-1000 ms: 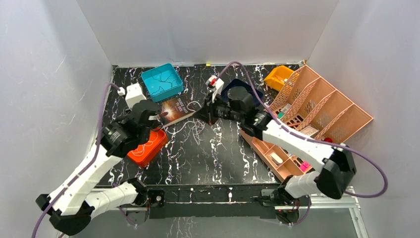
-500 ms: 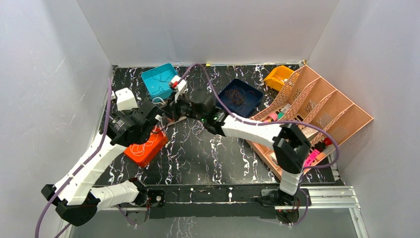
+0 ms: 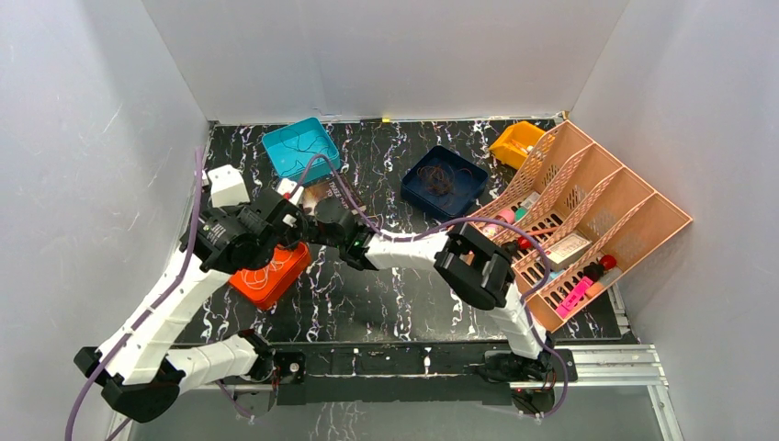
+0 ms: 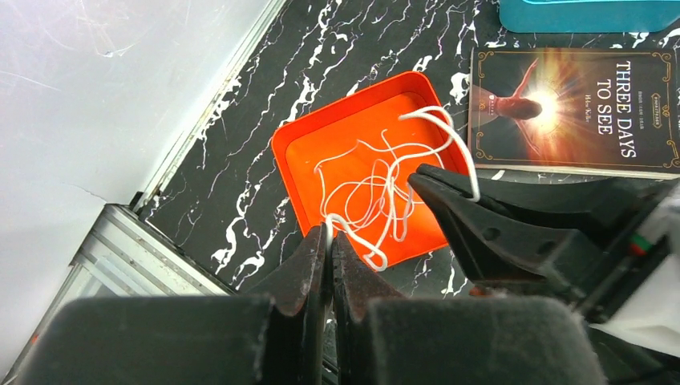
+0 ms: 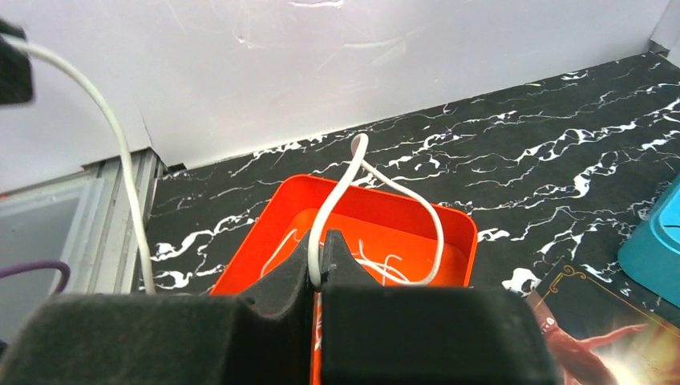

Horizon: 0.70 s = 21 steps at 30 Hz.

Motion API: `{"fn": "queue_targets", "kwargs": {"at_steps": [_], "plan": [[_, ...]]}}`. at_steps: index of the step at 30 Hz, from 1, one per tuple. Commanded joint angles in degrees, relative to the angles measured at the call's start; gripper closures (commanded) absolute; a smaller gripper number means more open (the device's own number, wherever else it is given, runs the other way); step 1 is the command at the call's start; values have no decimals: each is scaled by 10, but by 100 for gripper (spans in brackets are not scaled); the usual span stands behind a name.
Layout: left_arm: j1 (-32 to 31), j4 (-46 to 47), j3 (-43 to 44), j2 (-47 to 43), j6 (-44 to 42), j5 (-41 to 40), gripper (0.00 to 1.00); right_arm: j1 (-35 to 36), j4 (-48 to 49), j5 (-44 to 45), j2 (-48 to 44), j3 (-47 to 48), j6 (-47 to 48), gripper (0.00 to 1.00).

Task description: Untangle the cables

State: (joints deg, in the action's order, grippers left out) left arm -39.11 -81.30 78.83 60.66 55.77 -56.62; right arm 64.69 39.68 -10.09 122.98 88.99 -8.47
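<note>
Over the orange tray (image 4: 289, 152), at the left of the bench (image 3: 395, 303), the two arms are now meeting. A second ago the right arm was reaching across the middle of the bench beside the book (image 4: 569, 108). It has since swung far to the left, so the right gripper (image 5: 319, 245) is now hanging just beside the left gripper (image 4: 329, 241), which has been staying near this tray all the while.

Each gripper is pressing its fingers together on the white cable (image 4: 373, 188). The left one is pinching a strand above the tray's near rim, and the right one is pinching a loop that is rising above the tray. The slack is lying coiled inside the tray. I am judging that the white cable is being delivered to a tray of its own, apart from the darker cables, and that releasing it there is the step in hand.

Counting what is showing:
- Two arms are working, with two grippers.
- One orange tray is holding the white cable. I cannot tell whether it is one strand or several.
- One teal tray (image 3: 276, 140) is holding a few thin dark cables (image 3: 299, 149).
- One dark blue tray (image 3: 415, 191) is holding a dark brown bundle (image 3: 443, 176).
- One small yellow bin (image 3: 514, 142) is standing at the far right, its contents too small to tell.
- One book is lying between the orange and teal trays.
- One peach rack (image 3: 634, 216) of several slots is standing at the right edge.
</note>
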Motion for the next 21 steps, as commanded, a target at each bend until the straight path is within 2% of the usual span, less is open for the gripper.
{"fn": "queue_targets", "kwargs": {"at_steps": [1,11,13,17,21], "plan": [[3,-8,-19,-8,20,-17,100,1,93,-21,23,5,36,100],[26,99,-142,-11,21,56,100,1,52,-32,55,-23,82,100],[65,133,-158,-12,-21,75,100,1,46,-35,57,-28,84,100],[185,241,-199,-32,-132,156,100,0,45,-34,59,-39,84,100],[279,307,-231,-30,-187,236,100,1,34,-39,66,-34,82,100]]}}
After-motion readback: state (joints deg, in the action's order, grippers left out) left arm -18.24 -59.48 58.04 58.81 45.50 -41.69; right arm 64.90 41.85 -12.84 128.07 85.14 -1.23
